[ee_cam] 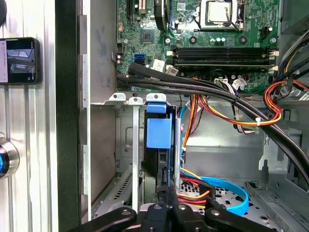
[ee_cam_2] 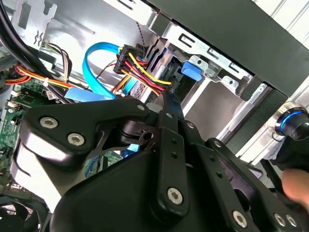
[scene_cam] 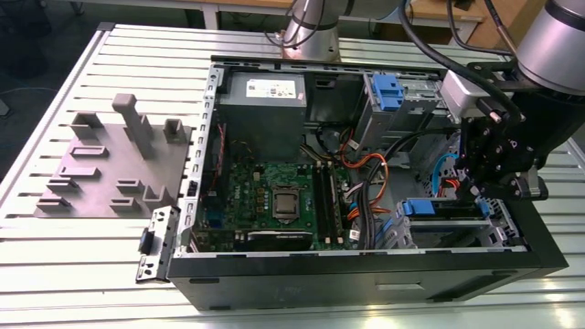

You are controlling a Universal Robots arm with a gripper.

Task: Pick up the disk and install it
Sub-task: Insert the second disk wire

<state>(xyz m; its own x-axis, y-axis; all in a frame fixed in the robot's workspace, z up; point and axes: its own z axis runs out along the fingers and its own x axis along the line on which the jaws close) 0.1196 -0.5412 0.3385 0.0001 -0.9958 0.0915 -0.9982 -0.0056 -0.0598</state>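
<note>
The disk [scene_cam: 443, 209] sits inside the drive cage at the front corner of the open computer case [scene_cam: 366, 271], on the exterior view's right, with its blue frame facing up. In the first wrist view its blue frame [ee_cam: 158, 130] stands edge-on in the slot between metal rails. My gripper [scene_cam: 473, 195] hangs just above the cage. Both wrist views show the two black fingers [ee_cam: 166, 200] closed together, their tips [ee_cam_2: 169, 99] right at the disk's end [ee_cam_2: 190, 72], beside the red, yellow and black power plug [ee_cam_2: 140, 67]. Nothing lies between the fingers.
A grey power supply box [scene_cam: 265, 96] and the green motherboard [scene_cam: 274, 199] fill the case's left part. Orange and blue cables [scene_cam: 366, 185] cross the middle. A blue latch [scene_cam: 388, 92] sits in the far bay. A grey fixture block [scene_cam: 109, 164] stands left of the case.
</note>
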